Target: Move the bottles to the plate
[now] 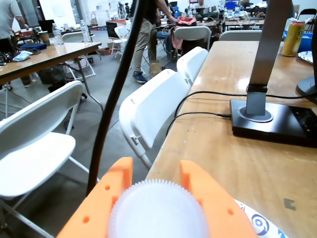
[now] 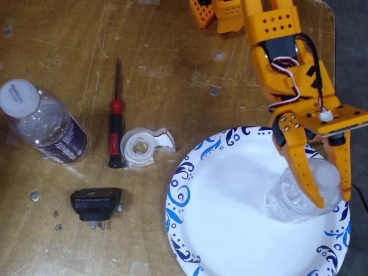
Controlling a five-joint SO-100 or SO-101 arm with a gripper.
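The slim bottle [image 2: 299, 198] stands upright on the right part of the plate [image 2: 230, 218], and the orange hand [image 2: 332, 201] is clamped around its upper part, one finger [image 2: 302, 167] on each side of it in the fixed view. In the wrist view the ribbed white cap [image 1: 158, 210] of this bottle fills the bottom of the picture, sitting between the two orange fingers [image 1: 106, 193] of the hand [image 1: 157, 171], with a sliver of the plate's blue-patterned rim [image 1: 260, 223] showing at the lower right. The plate lies flat on the wooden tabletop [image 2: 69, 40], its blue swirls running round the edge.

The wider bottle [image 2: 43, 123], with white cap and dark purple label, stands upright at the far left of the tabletop in the fixed view, well apart from the plate. Between it and the plate lie a red-handled screwdriver [image 2: 117, 121] and, just beside that, a clear tape dispenser ring [image 2: 144, 146]. Below these sits a small black plug adapter [image 2: 95, 204].

Looking outward, the wrist view shows a black lamp base [image 1: 272, 116] on the tabletop with cables running off, and white folding chairs [image 1: 153, 106] along the edge
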